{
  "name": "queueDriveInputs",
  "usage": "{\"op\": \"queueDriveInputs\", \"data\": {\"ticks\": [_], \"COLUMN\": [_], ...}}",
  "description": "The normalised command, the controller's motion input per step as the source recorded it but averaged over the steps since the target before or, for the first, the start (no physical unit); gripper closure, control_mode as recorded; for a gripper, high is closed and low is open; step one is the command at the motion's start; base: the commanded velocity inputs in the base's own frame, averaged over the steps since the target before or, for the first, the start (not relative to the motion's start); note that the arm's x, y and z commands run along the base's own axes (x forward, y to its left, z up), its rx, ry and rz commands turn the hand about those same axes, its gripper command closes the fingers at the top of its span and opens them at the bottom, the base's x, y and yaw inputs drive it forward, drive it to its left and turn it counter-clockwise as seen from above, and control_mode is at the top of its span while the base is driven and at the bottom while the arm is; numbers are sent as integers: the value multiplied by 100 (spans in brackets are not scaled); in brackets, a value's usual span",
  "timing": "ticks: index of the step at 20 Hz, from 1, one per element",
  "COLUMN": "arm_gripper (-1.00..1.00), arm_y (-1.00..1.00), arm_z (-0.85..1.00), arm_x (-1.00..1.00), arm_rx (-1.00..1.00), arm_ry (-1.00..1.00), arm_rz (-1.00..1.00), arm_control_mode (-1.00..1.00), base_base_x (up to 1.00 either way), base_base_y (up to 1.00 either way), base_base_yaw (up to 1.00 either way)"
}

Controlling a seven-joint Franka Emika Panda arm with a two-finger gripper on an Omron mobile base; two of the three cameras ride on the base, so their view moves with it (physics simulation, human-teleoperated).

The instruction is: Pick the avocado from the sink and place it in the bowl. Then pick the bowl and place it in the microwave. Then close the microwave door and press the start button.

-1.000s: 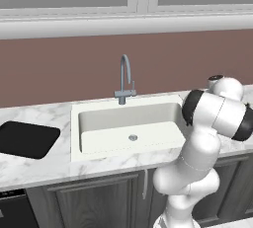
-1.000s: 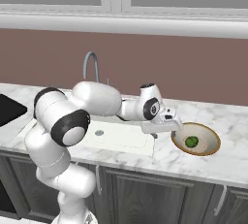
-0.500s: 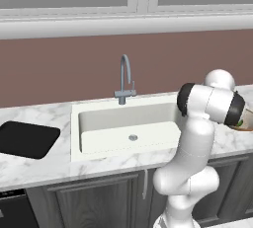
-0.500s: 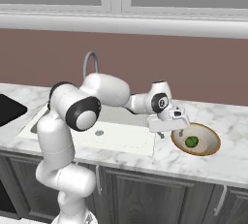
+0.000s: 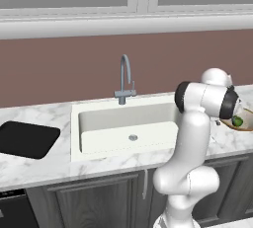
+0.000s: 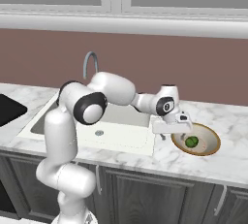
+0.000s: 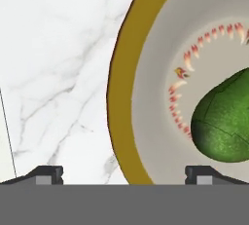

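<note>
No legible text or labels anywhere (bowl pattern apparently decorative).

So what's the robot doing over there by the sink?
The white robot arm has its tool open right at the near rim of the bowl, which sits on the marble counter beside the sink. The avocado already lies inside the bowl and nothing is held. In the hand view the bowl's tan rim sits between the two fingertips, so it looks set to grab the bowl next, probably.
</note>
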Motion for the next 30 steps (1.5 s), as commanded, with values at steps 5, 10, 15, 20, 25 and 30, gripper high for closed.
{"op": "queueDriveInputs", "data": {"ticks": [5, 10, 15, 20, 25, 30], "arm_gripper": [-100, -100, -100, -100, -100, 100], "arm_y": [0, 0, 0, 0, 0, -3], "arm_z": [-13, -7, -10, -20, -14, -6], "arm_x": [5, 2, 0, 1, 6, 6], "arm_rx": [6, 0, 0, 0, 0, 0], "arm_ry": [0, 0, -1, -4, -4, -2], "arm_rz": [4, 6, 5, 5, 4, 1], "arm_control_mode": [-100, -100, -100, -100, -100, -100], "base_base_x": [0, 0, 0, 0, 0, 0], "base_base_y": [0, 0, 0, 0, 0, 0], "base_base_yaw": [0, 0, 0, 0, 0, 0]}}
